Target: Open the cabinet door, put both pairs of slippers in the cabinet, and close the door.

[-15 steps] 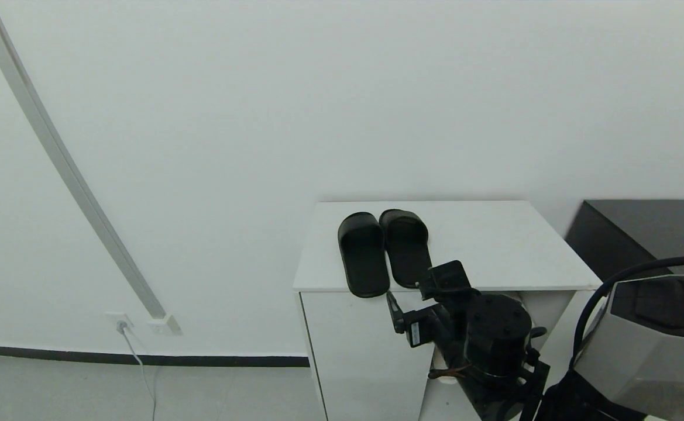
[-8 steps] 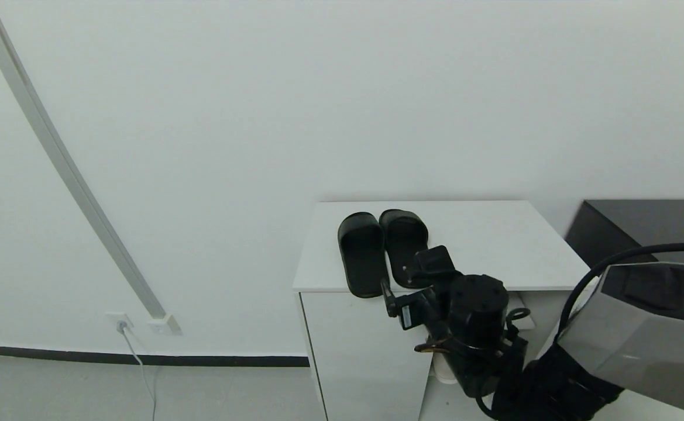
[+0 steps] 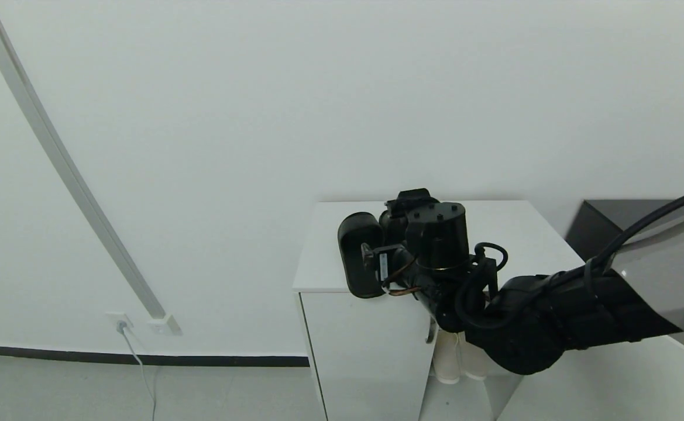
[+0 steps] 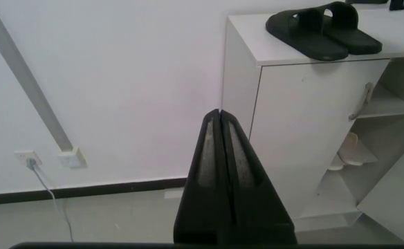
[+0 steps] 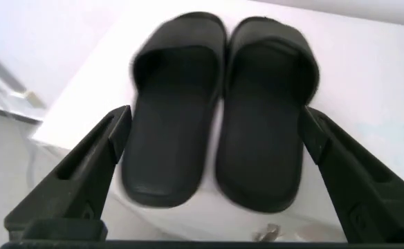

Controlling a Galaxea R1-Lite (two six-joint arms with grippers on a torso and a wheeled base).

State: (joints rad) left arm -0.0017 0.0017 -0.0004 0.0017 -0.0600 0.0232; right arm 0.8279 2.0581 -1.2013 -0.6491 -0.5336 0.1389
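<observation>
- The right arm (image 3: 529, 333), in the lower right of the head view, is matte black and built of bulky rounded segments.
- Its wrist housing (image 3: 438, 234) is a black cylinder whose flat cap carries a ring of small screws.
- A black cable loop (image 3: 490, 245) curls just right of the housing, and thin brown wires (image 3: 403, 279) run beneath it.
- A small white label (image 3: 383, 264) sits on a black bracket left of the housing.
- A thick black cable (image 3: 652, 219) arcs over a glossy grey shell (image 3: 675, 263) at the right edge.
- The left gripper (image 4: 220, 117) is a black tapering wedge of two flat fingers with greyish inner strips.
- The right gripper (image 5: 214, 117) has two black angular fingers (image 5: 84, 173) with bevelled edges.
</observation>
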